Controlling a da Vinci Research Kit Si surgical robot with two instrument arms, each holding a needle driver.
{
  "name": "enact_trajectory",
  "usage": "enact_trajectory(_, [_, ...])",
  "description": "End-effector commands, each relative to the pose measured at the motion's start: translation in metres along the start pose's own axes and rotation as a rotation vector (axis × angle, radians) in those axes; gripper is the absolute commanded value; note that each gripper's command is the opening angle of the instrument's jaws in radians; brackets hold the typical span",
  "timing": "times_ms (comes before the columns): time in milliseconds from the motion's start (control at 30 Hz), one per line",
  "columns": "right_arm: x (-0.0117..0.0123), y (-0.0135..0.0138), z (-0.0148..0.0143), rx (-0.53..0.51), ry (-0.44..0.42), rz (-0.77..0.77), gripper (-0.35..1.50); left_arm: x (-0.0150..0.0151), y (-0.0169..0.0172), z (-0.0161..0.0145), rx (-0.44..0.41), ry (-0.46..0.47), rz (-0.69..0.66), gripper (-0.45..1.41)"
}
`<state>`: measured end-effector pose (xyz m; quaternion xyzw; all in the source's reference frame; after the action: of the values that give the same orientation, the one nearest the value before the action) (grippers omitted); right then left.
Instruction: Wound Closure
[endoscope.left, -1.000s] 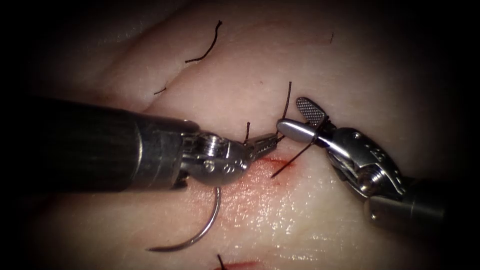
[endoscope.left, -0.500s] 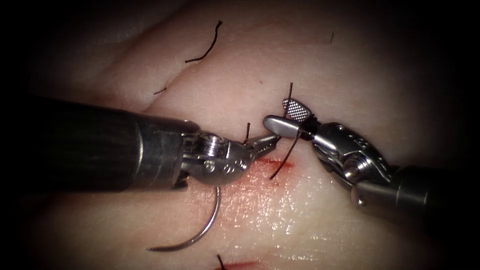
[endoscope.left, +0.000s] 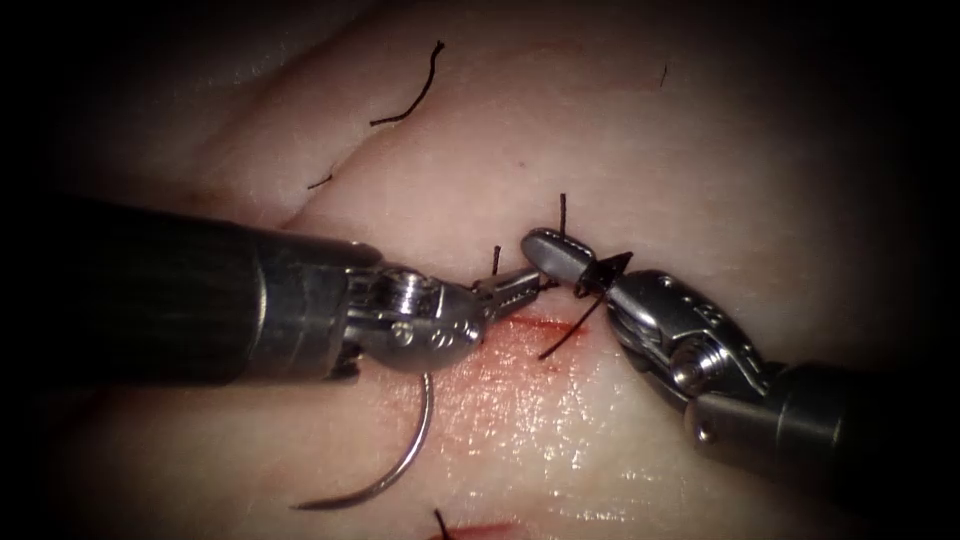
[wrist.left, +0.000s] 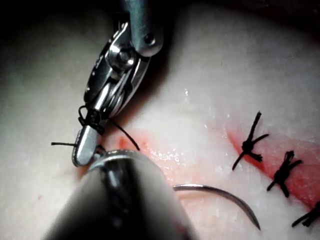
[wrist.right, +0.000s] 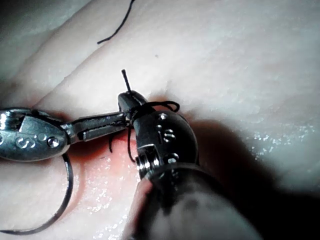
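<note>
The thread (endoscope.left: 563, 338) is gripped by the closed right tool (endoscope.left: 565, 262) at the cut (endoscope.left: 540, 325); the left tool (endoscope.left: 520, 288), at its 8 o'clock, is closed on a thread end. The curved needle (endoscope.left: 400, 465) lies free on the tissue (endoscope.left: 620, 130), at 6 o'clock, held by neither. The thread is judged limp and light; the needle stiff and slippery, best taken mid-curve.

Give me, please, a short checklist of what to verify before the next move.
1. Left end effector shut on the thread: ok.
2. Right end effector shut on the thread: ok.
3. Needle held by neither tool, lying on the tissue, not in it: ok.
4. Thread free of the right tool: not ok, it loops around its jaws.
5. Knot seated at the cut: cannot tell.
</note>
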<state>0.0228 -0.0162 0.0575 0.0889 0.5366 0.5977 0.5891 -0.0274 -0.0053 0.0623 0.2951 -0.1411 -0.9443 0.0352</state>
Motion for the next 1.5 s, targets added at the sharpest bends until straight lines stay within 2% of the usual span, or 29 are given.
enact_trajectory(33, [-0.0017, -0.0003, 0.0003, 0.007, 0.006, -0.010, -0.35, 0.0000, 0.0001, 0.0005, 0.002, 0.000, -0.003, -0.45])
enact_trajectory(133, [-0.0031, 0.0000, -0.0008, -0.009, 0.052, 0.063, -0.35, -0.0011, 0.0004, -0.0006, 0.002, -0.020, -0.025, -0.45])
enact_trajectory(233, [-0.0034, 0.0002, -0.0015, -0.006, 0.099, 0.236, -0.35, -0.0021, 0.0004, -0.0013, -0.002, -0.041, -0.035, -0.45])
enact_trajectory(367, [-0.0038, 0.0002, -0.0017, 0.067, 0.057, 0.482, -0.35, -0.0030, 0.0001, -0.0017, -0.003, -0.054, -0.044, -0.45])
enact_trajectory(433, [-0.0043, 0.0002, -0.0020, 0.080, 0.034, 0.541, -0.35, -0.0033, -0.0003, -0.0020, -0.006, -0.057, -0.048, -0.45])
enact_trajectory(633, [-0.0050, 0.0003, -0.0027, 0.095, 0.033, 0.534, -0.35, -0.0043, -0.0046, -0.0038, 0.002, -0.085, -0.086, -0.45])
enact_trajectory(667, [-0.0052, -0.0001, -0.0028, 0.096, 0.026, 0.533, -0.35, -0.0044, -0.0059, -0.0042, 0.001, -0.091, -0.097, -0.45])
enact_trajectory(867, [-0.0055, -0.0014, -0.0035, 0.111, 0.013, 0.527, -0.35, -0.0049, -0.0090, -0.0047, 0.012, -0.094, -0.123, -0.45])
enact_trajectory(933, [-0.0058, -0.0021, -0.0038, 0.121, 0.023, 0.451, -0.35, -0.0054, -0.0116, -0.0051, 0.020, -0.102, -0.124, -0.45])
enact_trajectory(1200, [-0.0061, -0.0023, -0.0044, 0.133, 0.024, 0.354, -0.35, -0.0068, -0.0158, -0.0058, 0.049, -0.104, -0.142, -0.45])
enact_trajectory(1300, [-0.0061, -0.0026, -0.0044, 0.130, 0.035, 0.243, -0.35, -0.0079, -0.0179, -0.0055, 0.054, -0.112, -0.151, -0.45])
enact_trajectory(1400, [-0.0059, -0.0029, -0.0042, 0.121, 0.039, 0.079, -0.35, -0.0086, -0.0194, -0.0043, 0.058, -0.114, -0.156, -0.45])
enact_trajectory(1433, [-0.0057, -0.0030, -0.0041, 0.092, 0.041, -0.091, -0.35, -0.0089, -0.0200, -0.0032, 0.063, -0.118, -0.159, -0.45])
enact_trajectory(1500, [-0.0053, -0.0029, -0.0041, 0.081, 0.050, -0.289, -0.35, -0.0090, -0.0203, -0.0022, 0.070, -0.123, -0.160, -0.45])
